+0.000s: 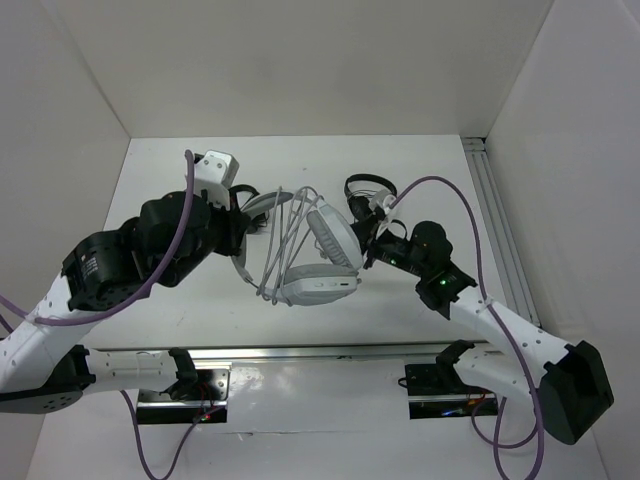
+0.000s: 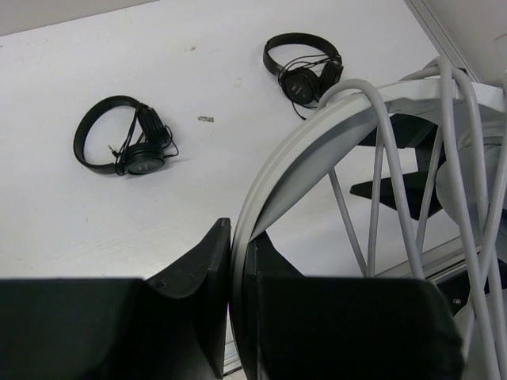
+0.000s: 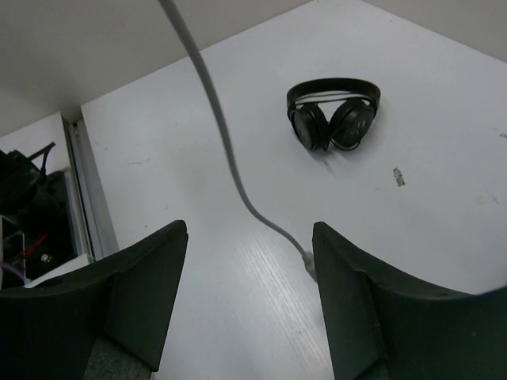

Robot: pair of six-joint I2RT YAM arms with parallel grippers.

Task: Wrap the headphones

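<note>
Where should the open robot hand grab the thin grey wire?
Grab the cable on its loose tail, the stretch hanging away from the wraps. It is thin and runs right through the gap of the open right gripper, so closing the fingers on it from both sides, from the headphones' right, should work. The left gripper pinches the headband.

I find my table (image 2: 198,47) white and matte. Two items lie flat on it, well apart: one black headset (image 2: 123,146) and a second black headset (image 2: 305,67), each with its cable bunched at the cups. A small dark fleck (image 2: 205,119) lies between them.
</note>
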